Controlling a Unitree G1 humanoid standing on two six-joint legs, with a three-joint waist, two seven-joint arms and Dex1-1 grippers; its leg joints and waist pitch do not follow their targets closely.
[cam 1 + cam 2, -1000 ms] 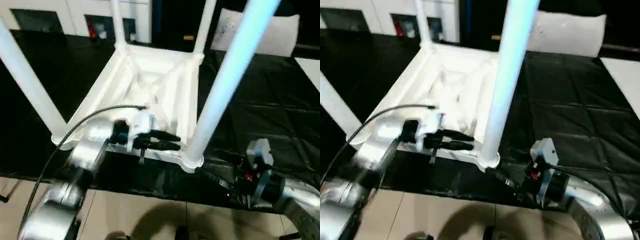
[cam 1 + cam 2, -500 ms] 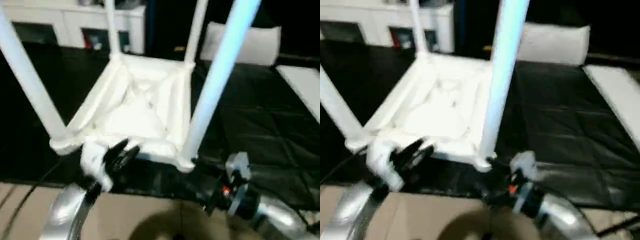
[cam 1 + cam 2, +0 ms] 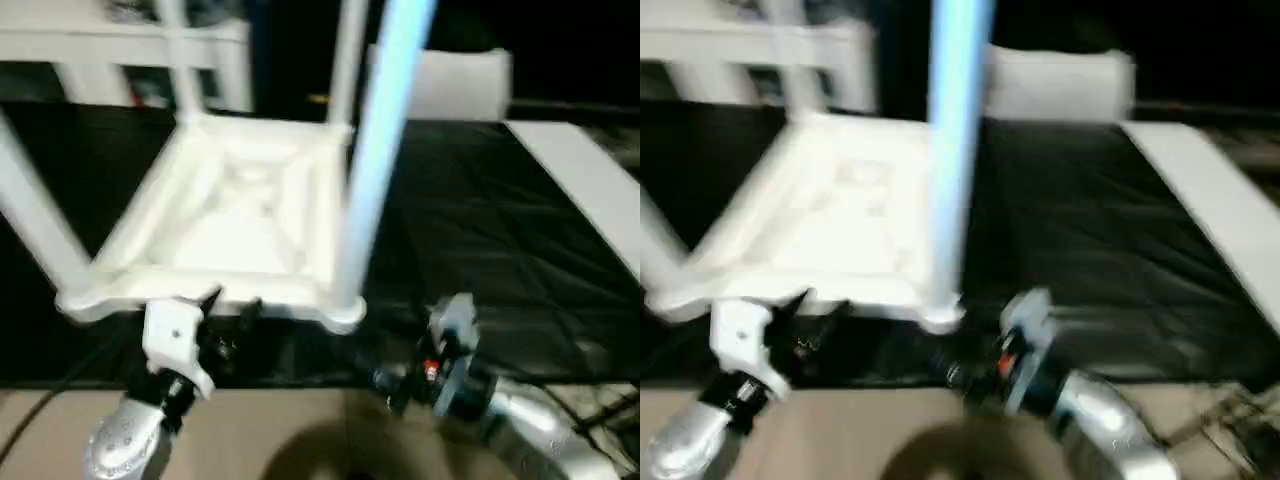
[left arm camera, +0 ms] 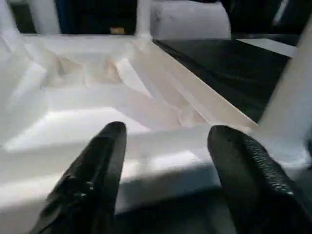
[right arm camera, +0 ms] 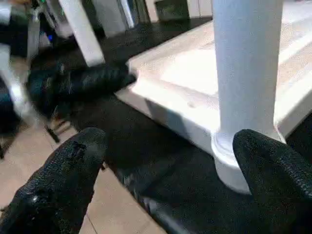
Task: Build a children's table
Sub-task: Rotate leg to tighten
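Observation:
The white children's table lies upside down on a black-covered surface, its ribbed underside up. A leg rises from its near right corner socket and another leg from the near left corner; two more stand at the far corners. My left gripper hovers just in front of the table's near rim, fingers apart with nothing between them. My right gripper sits low by the near right corner, wide open, its fingers spread in front of that leg's base without touching it.
A black sheet covers the work surface, ending just before the tan floor. A white cabinet stands behind, a pale cushion-like block at the back right, and a white board along the right side.
My left gripper has drawn back off the table's near rim toward the floor edge and its fingers have spread apart. The camera has shifted; the right gripper stays open.

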